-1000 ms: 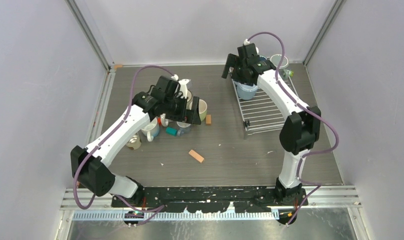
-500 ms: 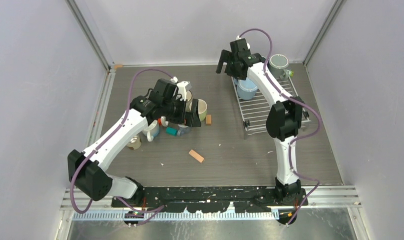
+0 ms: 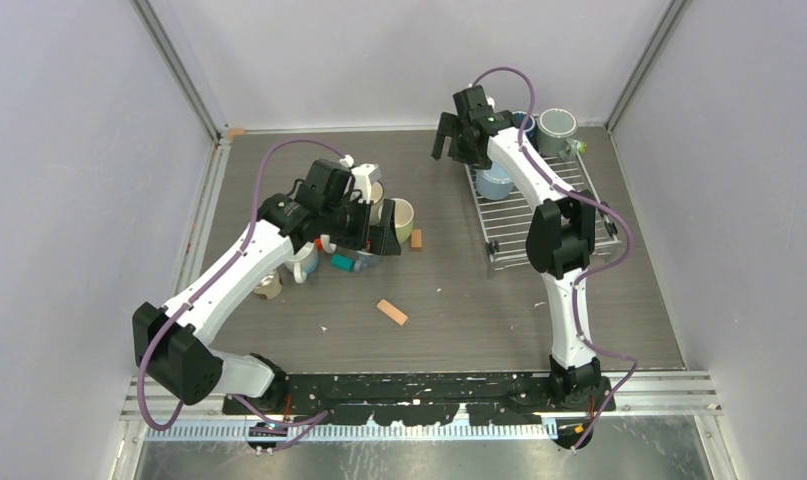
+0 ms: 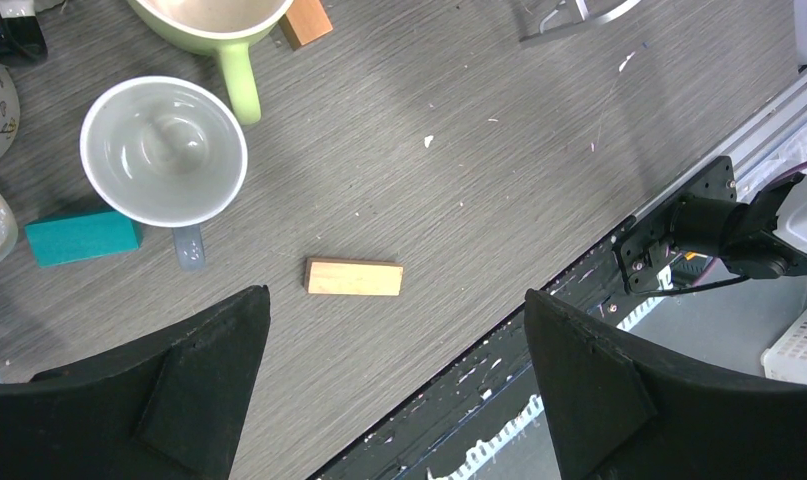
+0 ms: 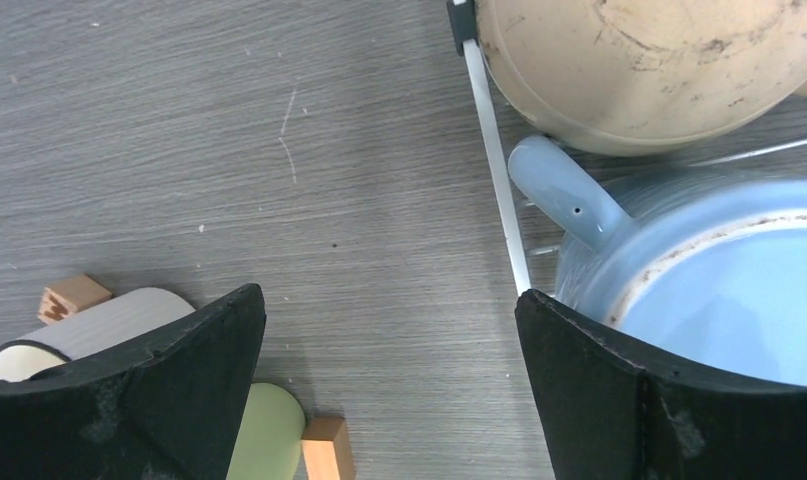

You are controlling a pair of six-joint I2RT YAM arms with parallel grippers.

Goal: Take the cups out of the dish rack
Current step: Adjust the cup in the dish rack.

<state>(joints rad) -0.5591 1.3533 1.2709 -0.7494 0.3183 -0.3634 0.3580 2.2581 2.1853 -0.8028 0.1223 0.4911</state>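
Your left gripper (image 3: 377, 236) hangs over the cups standing on the table (image 3: 301, 260) left of centre, jaws spread wide and holding nothing; beneath it you see a white mug (image 4: 164, 150), a lime green mug (image 4: 219, 25) and a wooden block (image 4: 354, 277); your right gripper (image 3: 457, 140) hovers at the far left corner of the dish rack (image 3: 527, 225), jaws wide apart, empty; a tan cup (image 5: 639, 60), a light blue cup (image 3: 494, 183) and a grey-green cup (image 3: 557, 125) sit in the rack.

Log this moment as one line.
left fingers: open, empty | right fingers: open, empty, at rack edge | light blue cup: in rack
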